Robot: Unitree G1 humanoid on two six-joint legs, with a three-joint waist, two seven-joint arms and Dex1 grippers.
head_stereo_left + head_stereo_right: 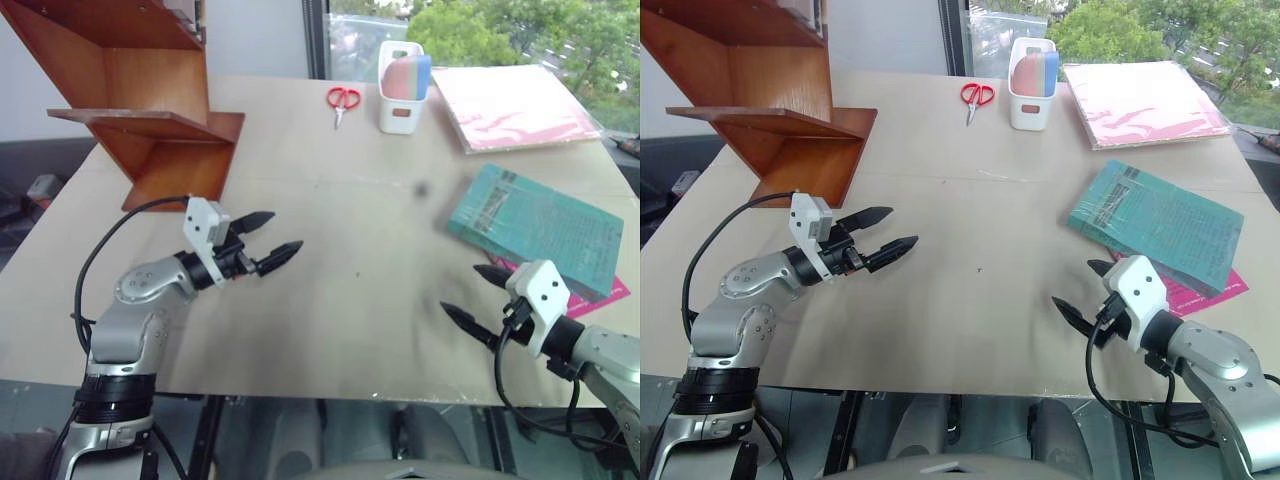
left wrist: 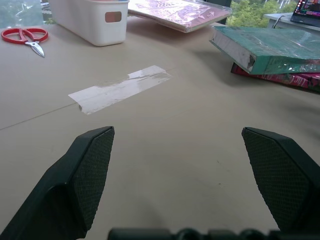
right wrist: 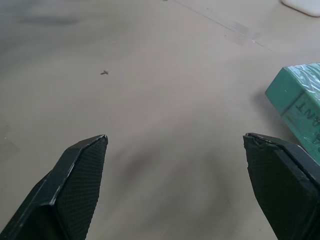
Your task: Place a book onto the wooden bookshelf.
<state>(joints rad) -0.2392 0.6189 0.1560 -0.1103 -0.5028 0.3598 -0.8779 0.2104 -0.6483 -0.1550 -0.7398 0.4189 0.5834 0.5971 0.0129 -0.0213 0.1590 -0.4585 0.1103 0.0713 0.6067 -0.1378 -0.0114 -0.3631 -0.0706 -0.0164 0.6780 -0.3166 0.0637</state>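
Note:
The teal-green book (image 1: 540,228) lies flat on the right side of the table, resting on a thinner magenta-pink book (image 1: 600,292). The wooden bookshelf (image 1: 140,95) stands at the table's far left corner, its slanted boards reddish-brown. My left gripper (image 1: 270,240) hovers open over the left part of the table, in front of the shelf and pointing toward the right. My right gripper (image 1: 468,296) is open too, well above the table just in front of the teal book's near corner (image 3: 295,97). Nothing sits between either pair of fingers.
Red scissors (image 1: 343,100) and a white bin (image 1: 401,92) holding coloured items stand at the back centre. A large flat pink folder (image 1: 515,105) lies at the back right. A strip of clear tape (image 2: 120,88) is stuck to the tabletop (image 1: 340,300).

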